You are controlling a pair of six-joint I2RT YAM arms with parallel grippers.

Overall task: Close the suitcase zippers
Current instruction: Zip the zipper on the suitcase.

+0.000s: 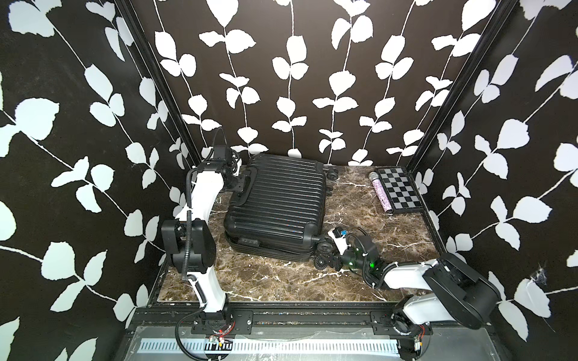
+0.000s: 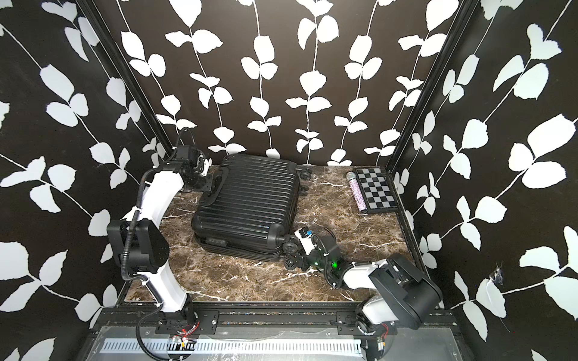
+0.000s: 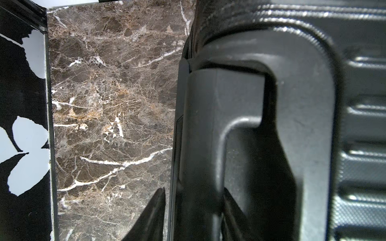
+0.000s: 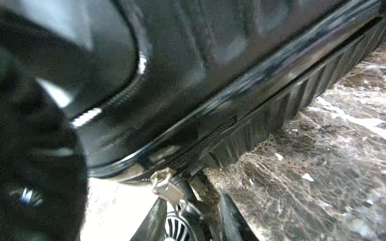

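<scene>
A flat black-and-grey checkerboard (image 1: 398, 189) (image 2: 377, 189) lies in the far right corner of the brown marble tabletop (image 1: 281, 281). A glittery pinkish tube (image 1: 381, 193) (image 2: 356, 194) (its far end capped in grey) lies just beside the board's left edge, parallel to it. Black walls printed with white leaves and vines (image 1: 297, 78) enclose the table on the left, far and right, and a slotted metal strip (image 1: 281, 346) runs along the near side.

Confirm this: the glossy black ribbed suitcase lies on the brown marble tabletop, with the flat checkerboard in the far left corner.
Wrong corner. Both top views show the flat checkerboard in the far right corner; the glossy black ribbed suitcase does lie on the brown marble tabletop.
</scene>
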